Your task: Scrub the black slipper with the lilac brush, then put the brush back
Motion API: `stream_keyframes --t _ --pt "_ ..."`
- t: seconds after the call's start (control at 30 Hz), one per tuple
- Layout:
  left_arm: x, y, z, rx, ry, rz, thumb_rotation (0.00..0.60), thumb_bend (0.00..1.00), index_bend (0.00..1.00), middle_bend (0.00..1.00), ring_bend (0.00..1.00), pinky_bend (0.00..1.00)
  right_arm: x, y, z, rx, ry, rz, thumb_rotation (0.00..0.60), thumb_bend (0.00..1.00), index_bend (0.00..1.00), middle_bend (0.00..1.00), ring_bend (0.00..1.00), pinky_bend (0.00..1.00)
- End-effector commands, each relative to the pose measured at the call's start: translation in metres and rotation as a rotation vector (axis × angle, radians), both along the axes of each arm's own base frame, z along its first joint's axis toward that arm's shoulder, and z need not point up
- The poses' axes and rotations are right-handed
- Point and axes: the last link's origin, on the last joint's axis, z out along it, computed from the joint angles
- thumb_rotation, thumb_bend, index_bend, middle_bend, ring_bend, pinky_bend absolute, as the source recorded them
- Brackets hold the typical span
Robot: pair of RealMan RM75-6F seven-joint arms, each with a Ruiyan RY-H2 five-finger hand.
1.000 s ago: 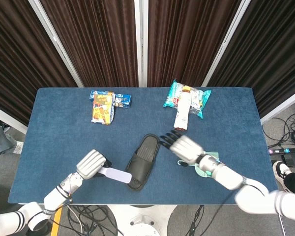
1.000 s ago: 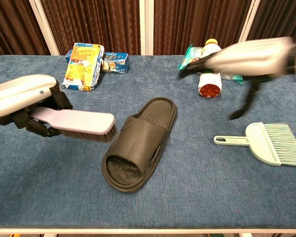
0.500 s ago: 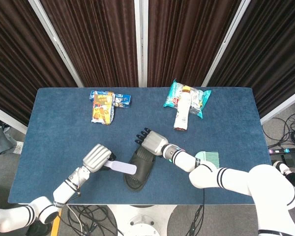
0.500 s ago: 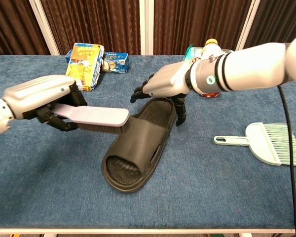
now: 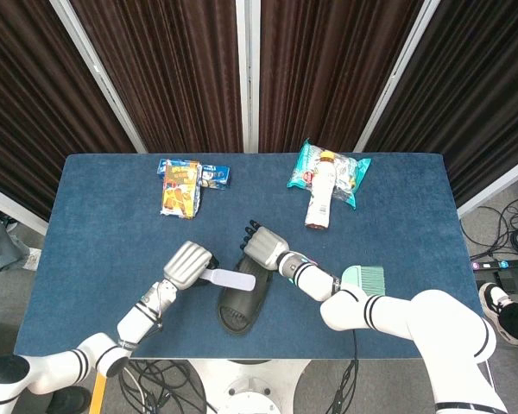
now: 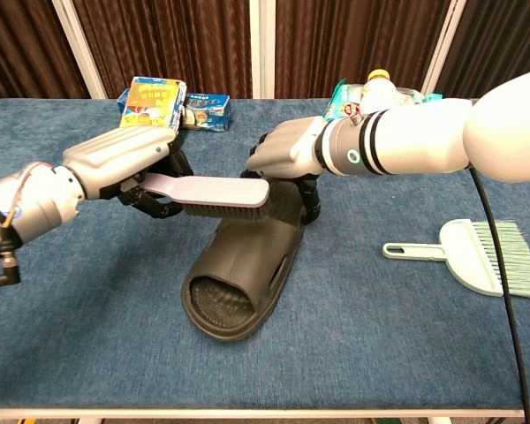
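Note:
The black slipper (image 6: 243,269) lies mid-table with its toe toward the front edge; in the head view the slipper (image 5: 240,304) shows below both hands. My left hand (image 6: 128,161) grips the handle of the lilac brush (image 6: 214,190). The brush is held level, bristles down, across the slipper's strap. From above, the left hand (image 5: 191,261) sits just left of the slipper and only the brush (image 5: 231,278) head reaches over it. My right hand (image 6: 287,148) is curled over the slipper's heel end, its thumb (image 6: 311,205) down along the heel rim. In the head view the right hand (image 5: 263,248) hides the heel.
A mint hand broom (image 6: 477,254) lies on the table to the right of the slipper, also visible as the broom (image 5: 363,278) from above. Snack packets (image 6: 152,106) sit at the back left. A bottle on a teal packet (image 5: 324,185) sits at the back right.
My left hand has carried the brush rightward from beside the slipper to over its strap. My right hand has swung in from the right and curled down onto the heel.

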Motion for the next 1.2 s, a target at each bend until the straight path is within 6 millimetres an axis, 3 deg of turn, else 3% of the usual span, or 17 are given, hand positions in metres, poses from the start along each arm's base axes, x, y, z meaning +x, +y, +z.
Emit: stream_keyframes --t 0.03,0.27,0.63,0.8,0.9,1.03,1.2 --pt "0.002 0.004 -0.008 0.035 0.035 -0.019 0.600 0.49 1.00 1.00 1.00 1.00 0.000 0.000 0.001 0.000 -0.009 -0.003 0.600 0.15 0.51 0.38 0.13 0.12" --pt "-0.007 0.001 -0.017 0.100 0.085 -0.046 0.600 0.49 1.00 1.00 1.00 1.00 -0.002 -0.001 0.001 0.005 -0.014 -0.012 0.600 0.15 0.51 0.38 0.13 0.13" --pt "-0.015 -0.033 -0.030 -0.005 0.139 -0.137 0.600 0.52 1.00 1.00 1.00 1.00 -0.003 -0.004 0.004 0.001 -0.038 -0.040 0.600 0.15 0.51 0.38 0.13 0.13" --pt "-0.015 -0.043 -0.018 -0.053 0.102 -0.158 0.600 0.52 1.00 1.00 1.00 1.00 -0.006 -0.003 0.006 0.001 -0.036 -0.039 0.600 0.15 0.51 0.38 0.13 0.13" --pt "-0.010 -0.041 -0.006 -0.039 0.039 -0.145 0.600 0.52 1.00 1.00 1.00 1.00 -0.006 -0.002 0.007 0.001 -0.038 -0.040 0.600 0.15 0.51 0.38 0.13 0.14" --pt "-0.001 -0.023 0.006 -0.002 -0.025 -0.091 0.600 0.52 1.00 1.00 1.00 1.00 -0.007 -0.002 0.008 0.001 -0.040 -0.040 0.600 0.15 0.51 0.38 0.13 0.14" --pt "0.000 -0.003 -0.003 -0.007 -0.045 -0.002 0.600 0.52 1.00 1.00 1.00 1.00 -0.006 -0.002 0.009 -0.002 -0.034 -0.034 0.600 0.15 0.51 0.37 0.13 0.14"
